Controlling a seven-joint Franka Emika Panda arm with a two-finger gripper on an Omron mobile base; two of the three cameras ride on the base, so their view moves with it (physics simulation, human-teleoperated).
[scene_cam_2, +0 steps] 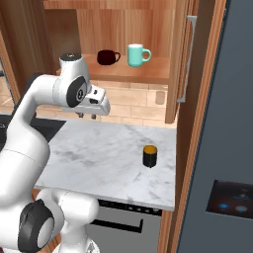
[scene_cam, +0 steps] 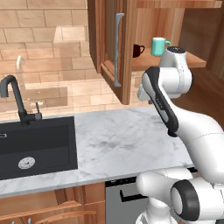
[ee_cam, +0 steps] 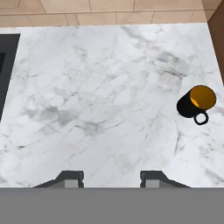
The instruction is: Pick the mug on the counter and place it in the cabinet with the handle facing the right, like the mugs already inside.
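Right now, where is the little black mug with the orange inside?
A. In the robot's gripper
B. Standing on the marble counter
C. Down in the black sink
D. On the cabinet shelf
B: the mug stands upright on the counter, far from the gripper, which is open and holds nothing.

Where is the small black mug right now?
The mug stands upright on the counter near its right end, about midway between the front and back edges, below the open cabinet. In the hand view it sits at the right, away from the gripper.
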